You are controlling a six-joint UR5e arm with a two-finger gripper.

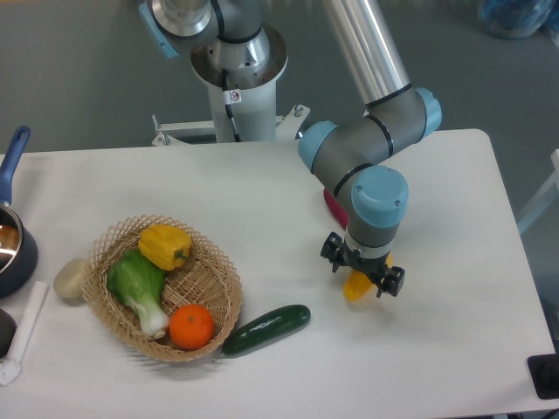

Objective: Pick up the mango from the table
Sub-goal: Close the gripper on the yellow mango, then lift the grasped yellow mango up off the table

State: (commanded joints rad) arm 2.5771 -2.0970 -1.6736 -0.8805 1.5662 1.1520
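The mango [355,287] is a yellow-orange fruit lying on the white table [454,349], right of centre. Only its lower end shows below the tool. My gripper [362,272] points straight down over it, open, with one dark finger on each side of the fruit. The blue wrist and the arm hide the mango's upper part. Whether the fingers touch the fruit cannot be told.
A purple vegetable [331,204] lies just behind the wrist, mostly hidden. A cucumber [265,328] lies left of the mango. A wicker basket [220,281] holds a yellow pepper [164,245], a leafy green [140,286] and an orange [191,326]. A pot [12,249] stands at the left edge.
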